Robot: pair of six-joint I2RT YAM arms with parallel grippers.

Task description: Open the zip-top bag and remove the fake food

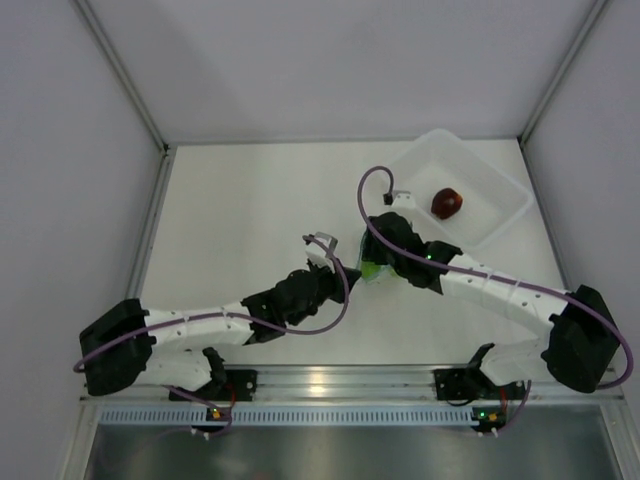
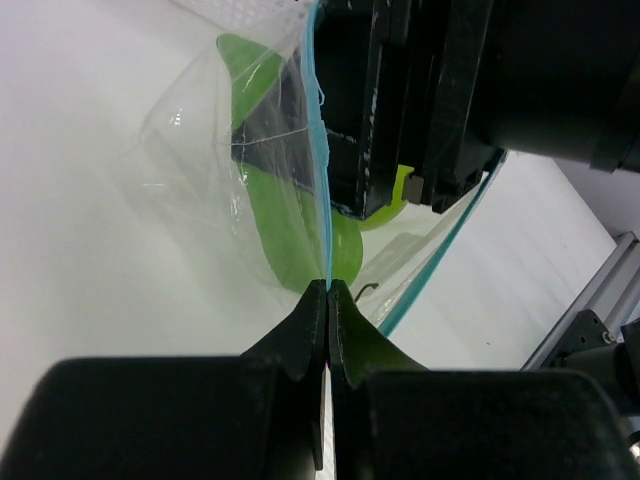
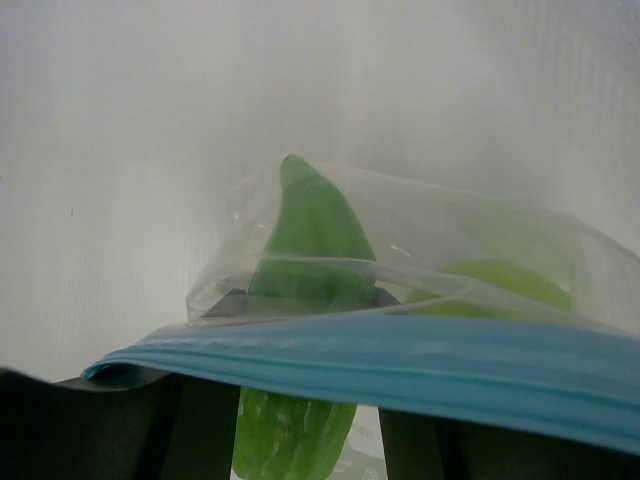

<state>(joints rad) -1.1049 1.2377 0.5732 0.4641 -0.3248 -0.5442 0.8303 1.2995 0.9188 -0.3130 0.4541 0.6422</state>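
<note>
Both reach zip-top bag (image 2: pixel 200 170): left gripper (image 2: pixel 328 290) pinches its edge, right gripper (image 3: pixel 305 300) clasps fake food (image 3: pixel 300 220) inside.

- Top external camera sits high behind the 2 arms (image 1: pixel 300 310), looking down on the whole table (image 1: pixel 250 200), with the bases along the bottom edge.
- Left wrist camera rides low behind the left gripper (image 2: pixel 328 287), sighting forward along its fingers, very close to the zip-top bag (image 2: pixel 200 190).
- Right wrist camera is pressed right up against that bag, facing the tabletop beyond.
- All 3 views share the bag.
</note>
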